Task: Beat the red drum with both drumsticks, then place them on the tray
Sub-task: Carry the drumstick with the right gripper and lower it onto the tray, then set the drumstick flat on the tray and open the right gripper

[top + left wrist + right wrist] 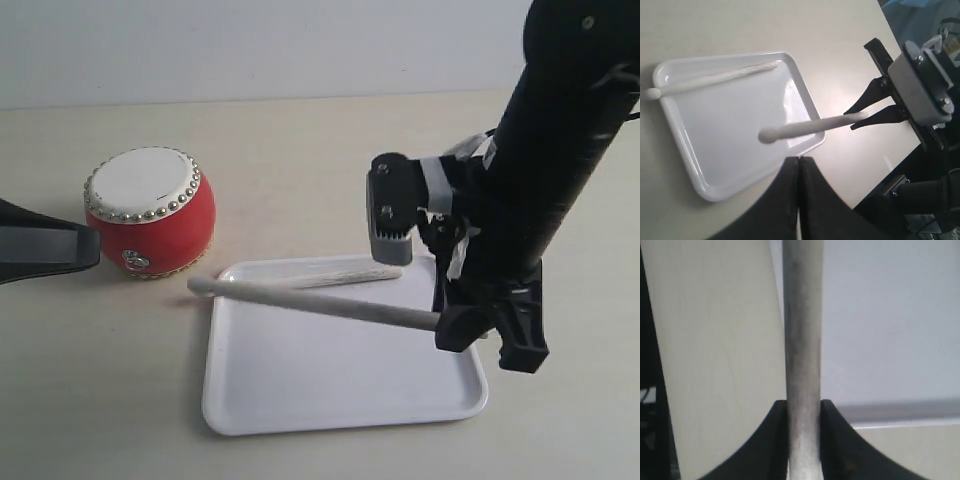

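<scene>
I am watching the bench [300, 150] through three cameras. The right hand [455, 325] is gripping one drumstick [340, 305] near its blunt end. In the right wrist view its two fingers [775, 440] are pressing this stick from both sides. The stick is stretching across the white tray [340, 380], pointing toward the side of the red drum [150, 205]. I cannot tell for sure whether it is touching the tray or hanging a little above it.

The second drumstick [350, 276] is lying free in the tray, along the rim that is far from the exterior camera. In the left wrist view its rounded tip is sticking out past one corner of the tray.

The left hand [85, 248] is staying low at the left edge of the exterior view, just beside the drum. Its fingers [790, 200] are pressing together and are holding nothing.

The drum is standing upright on the bench, near the left corner of the tray but apart from it.
</scene>
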You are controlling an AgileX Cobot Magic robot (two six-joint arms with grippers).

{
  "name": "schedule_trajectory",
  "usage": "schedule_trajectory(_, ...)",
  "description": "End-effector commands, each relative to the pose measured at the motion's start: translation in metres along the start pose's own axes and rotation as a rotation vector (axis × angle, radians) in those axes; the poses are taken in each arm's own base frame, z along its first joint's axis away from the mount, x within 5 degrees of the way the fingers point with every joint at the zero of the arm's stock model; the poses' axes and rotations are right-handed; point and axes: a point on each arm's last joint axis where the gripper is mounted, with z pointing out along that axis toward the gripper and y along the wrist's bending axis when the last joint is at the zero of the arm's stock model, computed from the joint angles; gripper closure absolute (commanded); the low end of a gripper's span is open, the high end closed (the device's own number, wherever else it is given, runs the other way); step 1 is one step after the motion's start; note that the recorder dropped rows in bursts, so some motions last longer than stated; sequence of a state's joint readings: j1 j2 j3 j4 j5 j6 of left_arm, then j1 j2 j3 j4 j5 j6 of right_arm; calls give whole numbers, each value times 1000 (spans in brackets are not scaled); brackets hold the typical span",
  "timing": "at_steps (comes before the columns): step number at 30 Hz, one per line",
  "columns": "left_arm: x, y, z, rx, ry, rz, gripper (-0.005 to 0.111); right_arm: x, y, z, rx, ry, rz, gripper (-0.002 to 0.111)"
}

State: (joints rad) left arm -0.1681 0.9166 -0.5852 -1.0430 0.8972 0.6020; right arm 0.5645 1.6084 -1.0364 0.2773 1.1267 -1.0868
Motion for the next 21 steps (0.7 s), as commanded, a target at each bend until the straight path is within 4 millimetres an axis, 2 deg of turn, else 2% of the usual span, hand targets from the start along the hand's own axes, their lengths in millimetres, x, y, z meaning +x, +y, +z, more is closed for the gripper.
schedule_trajectory(1, 1, 0, -1, -14, -2, 14, 107, -9, -2, 20, 52, 123, -114, 108)
schedule_trajectory(7, 2, 0, -2, -10, 8, 20, 107, -33, -5, 51, 141, 140, -95, 108)
schedule_trajectory(10, 4, -1, -2, 2, 26, 20, 107, -32, -18, 62, 225, 177, -38, 108)
schedule_trajectory(21, 6, -2, -2, 8, 57, 29, 107, -33, -27, 80, 236, 180, -49, 108)
